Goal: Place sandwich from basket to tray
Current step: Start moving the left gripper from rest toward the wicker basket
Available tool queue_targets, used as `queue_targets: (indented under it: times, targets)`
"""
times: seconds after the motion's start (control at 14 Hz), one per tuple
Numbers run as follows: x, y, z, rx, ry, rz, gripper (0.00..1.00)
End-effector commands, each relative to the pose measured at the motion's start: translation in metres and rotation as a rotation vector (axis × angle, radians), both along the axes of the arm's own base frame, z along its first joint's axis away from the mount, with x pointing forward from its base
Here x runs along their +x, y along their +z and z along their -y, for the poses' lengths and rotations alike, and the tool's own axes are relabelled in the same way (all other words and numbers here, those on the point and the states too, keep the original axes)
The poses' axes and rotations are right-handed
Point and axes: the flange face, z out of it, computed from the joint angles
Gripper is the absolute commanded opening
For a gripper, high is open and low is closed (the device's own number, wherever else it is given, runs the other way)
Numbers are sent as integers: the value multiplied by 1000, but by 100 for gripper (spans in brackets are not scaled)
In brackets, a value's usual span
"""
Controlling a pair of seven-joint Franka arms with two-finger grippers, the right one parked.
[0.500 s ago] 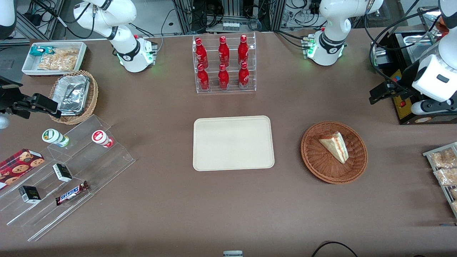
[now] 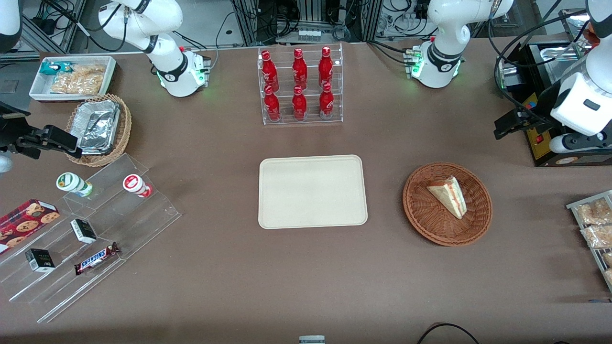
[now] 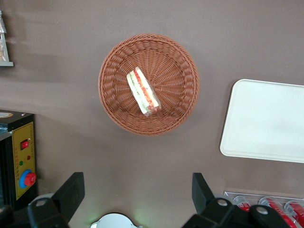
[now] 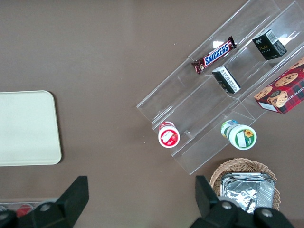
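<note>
Sandwich (image 2: 448,196) lying on its side in the basket (image 2: 420,210), a little off centre, pointed end toward the front camera. Basket on the bench (image 2: 306,277) beside the tray (image 2: 312,191), toward the working arm's end, a strip of bare bench between the two. Tray bare.

Gripper (image 2: 502,130) held high, out past the basket at the working arm's end, farther from the front camera than the basket, nothing between the jaws. Jaws spread wide, plainly so in the left wrist view (image 3: 135,194), and holding nothing.

Probably light and soft: bread likely to dent under a hard squeeze, layers likely to slide apart if pinched at the tip. Best hold judged to be across the two broad bread faces, near the thick end, with gentle closing. Shallow rim, so little in the way of a straight descent.

Left wrist view: red and green filling stripes along the cut edge of the sandwich (image 3: 144,91), the basket (image 3: 109,90) weave, a corner of the tray (image 3: 266,118). Front view: the gripper's place relative to both, and the tray's whole outline, neither given by the wrist view.
</note>
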Motion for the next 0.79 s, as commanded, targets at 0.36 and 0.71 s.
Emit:
queue_targets:
  times: [0.36, 0.71]
  targets:
    - [7, -40, -7, 60, -10, -60, 100]
    - [19, -76, -9, 54, -7, -89, 100]
